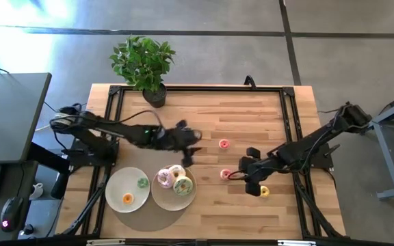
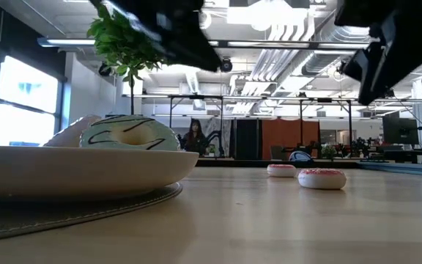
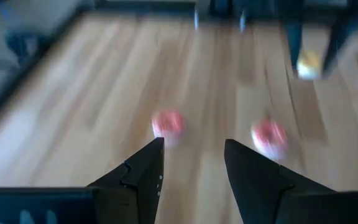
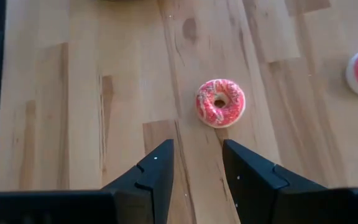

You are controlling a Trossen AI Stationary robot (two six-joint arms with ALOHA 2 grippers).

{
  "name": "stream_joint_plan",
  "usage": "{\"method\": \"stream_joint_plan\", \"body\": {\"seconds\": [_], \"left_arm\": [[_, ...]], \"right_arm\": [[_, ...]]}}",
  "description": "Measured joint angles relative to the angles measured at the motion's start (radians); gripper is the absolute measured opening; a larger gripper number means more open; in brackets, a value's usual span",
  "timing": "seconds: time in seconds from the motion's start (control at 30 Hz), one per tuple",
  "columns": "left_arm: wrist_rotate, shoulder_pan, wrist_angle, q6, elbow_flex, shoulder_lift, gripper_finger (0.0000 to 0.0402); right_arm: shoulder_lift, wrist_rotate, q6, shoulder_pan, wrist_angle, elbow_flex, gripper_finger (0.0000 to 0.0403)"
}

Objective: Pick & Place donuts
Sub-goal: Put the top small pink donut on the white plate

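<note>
Two red mini donuts lie flat on the wood: one (image 1: pixel 224 144) toward the far side, one (image 1: pixel 226 174) nearer. My left gripper (image 1: pixel 195 145) hovers open beside the plates, facing both donuts (image 3: pixel 168 122) (image 3: pixel 268 134). My right gripper (image 1: pixel 241 173) is open and higher than the nearer red donut (image 4: pixel 220 102), which lies just ahead of its fingertips. A yellow mini donut (image 1: pixel 264 191) lies beside the right wrist. The pink (image 1: pixel 165 178), cream-white (image 1: pixel 176 171) and green (image 1: pixel 182 185) large donuts sit on one plate. A green mini (image 1: pixel 143 182) and an orange-yellow mini (image 1: pixel 128 199) sit on the other.
Two white plates (image 1: pixel 115 184) (image 1: pixel 161 198) rest on a round grey mat (image 1: pixel 149 213) at the table's near left. A potted plant (image 1: pixel 154 94) stands at the far edge. A black frame (image 1: pixel 204 89) runs around the tabletop. Bare wood lies between the arms.
</note>
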Motion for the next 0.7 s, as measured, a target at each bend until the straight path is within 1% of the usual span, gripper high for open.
{"method": "stream_joint_plan", "body": {"seconds": [0.1,0.23,0.3,0.37,0.5,0.57,0.67,0.7], "left_arm": [[0.050,0.064,0.116,0.068,-0.004,0.089,0.0165],[0.192,0.140,0.366,0.072,-0.001,0.246,0.0165],[0.256,0.167,0.436,0.071,0.000,0.307,0.0165],[0.286,0.188,0.486,0.071,0.041,0.383,0.0165],[0.298,0.201,0.461,0.075,0.127,0.502,0.0165],[0.321,0.198,0.454,0.108,0.182,0.550,0.0165],[0.332,0.192,0.345,0.146,0.266,0.603,0.0165],[0.321,0.188,0.291,0.147,0.294,0.619,0.0165]], "right_arm": [[-0.011,-0.024,0.001,0.000,0.045,-0.057,0.0134],[-0.015,-0.062,0.048,0.000,0.065,-0.098,0.0133],[-0.014,-0.081,0.072,0.000,0.056,-0.104,0.0133],[-0.014,-0.087,0.085,0.000,0.059,-0.105,0.0133],[-0.014,-0.086,0.086,0.000,0.066,-0.105,0.0134],[-0.014,-0.085,0.086,0.000,0.066,-0.105,0.0133],[-0.014,-0.077,0.086,0.000,0.068,-0.105,0.0133],[-0.014,-0.077,0.086,0.000,0.070,-0.105,0.0133]]}}
